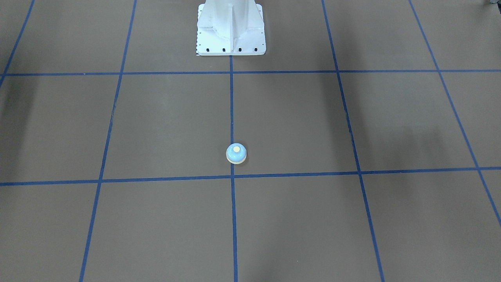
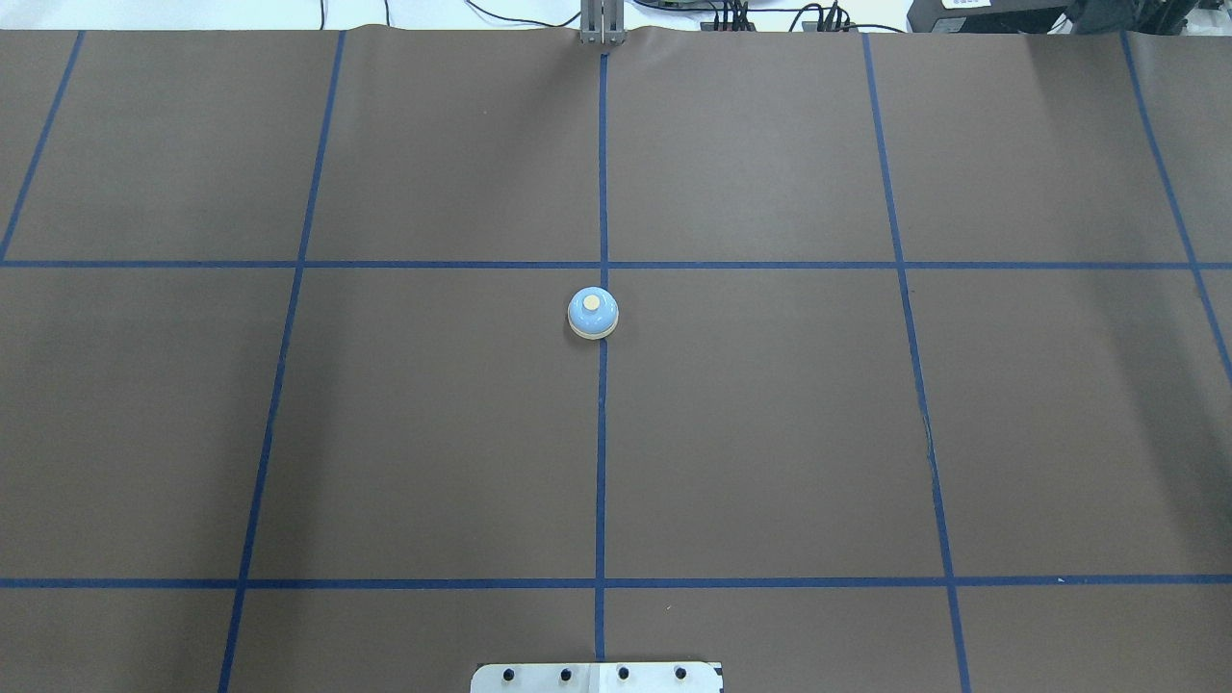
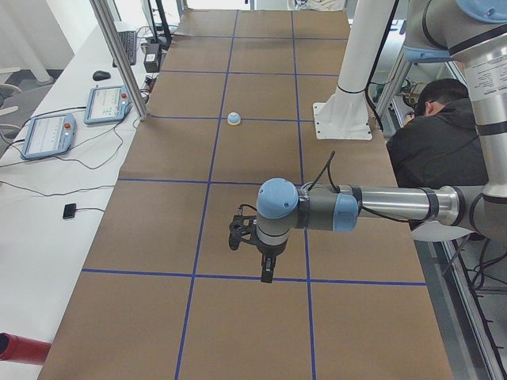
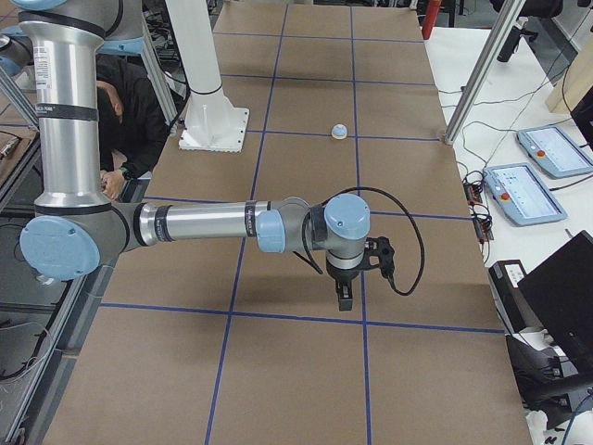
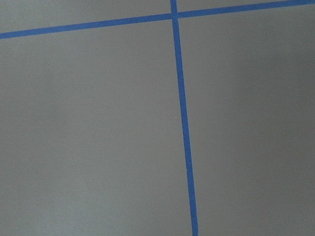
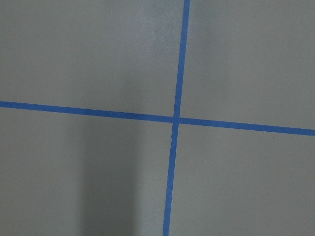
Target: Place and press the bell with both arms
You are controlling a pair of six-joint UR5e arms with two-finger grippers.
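The light-blue bell (image 1: 236, 153) with its cream button stands upright on the brown mat, on the middle blue tape line (image 2: 593, 313). It also shows small in the left side view (image 3: 234, 118) and the right side view (image 4: 340, 132). My left gripper (image 3: 269, 273) points down over the mat, far from the bell toward the table's left end; I cannot tell if it is open or shut. My right gripper (image 4: 345, 301) points down far toward the right end; I cannot tell its state either. Both wrist views show only mat and tape.
The white bolted pedestal (image 1: 231, 31) stands at the robot's edge of the table (image 2: 597, 677). A seated person (image 3: 440, 134) is beside it. Control tablets (image 3: 47, 134) lie on the white side bench, behind an aluminium post (image 3: 119, 55).
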